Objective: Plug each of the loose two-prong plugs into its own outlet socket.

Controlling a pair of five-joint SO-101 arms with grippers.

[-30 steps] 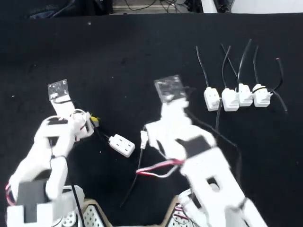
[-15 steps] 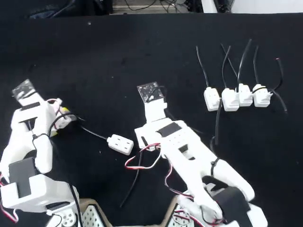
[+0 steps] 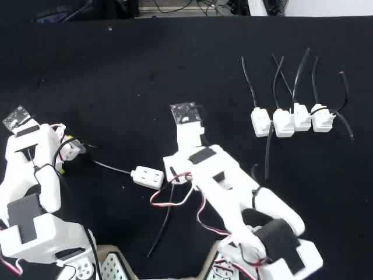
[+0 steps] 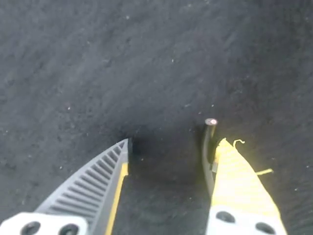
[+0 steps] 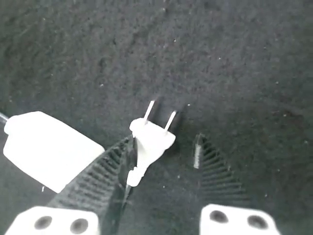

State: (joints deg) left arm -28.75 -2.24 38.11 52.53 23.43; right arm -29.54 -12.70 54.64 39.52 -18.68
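The loose plug (image 5: 151,138) lies mid-frame in the right wrist view, leaning on one finger of the right gripper (image 5: 163,138), whose jaws stand apart, clenching nothing. Its outlet socket (image 3: 147,177) sits just beside it, unmated. Four pairs (image 3: 291,121) at upper right look seated, so I judge one insertion left. The left gripper (image 4: 173,141), released, straddles the cable end (image 4: 211,122) near the left edge, and the table (image 3: 145,70) gives room above the socket.

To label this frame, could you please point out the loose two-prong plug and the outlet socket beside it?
two-prong plug (image 5: 152,138), right wrist view, on its white body just below the prongs.
outlet socket (image 3: 148,177), high view, on the middle of its top face.
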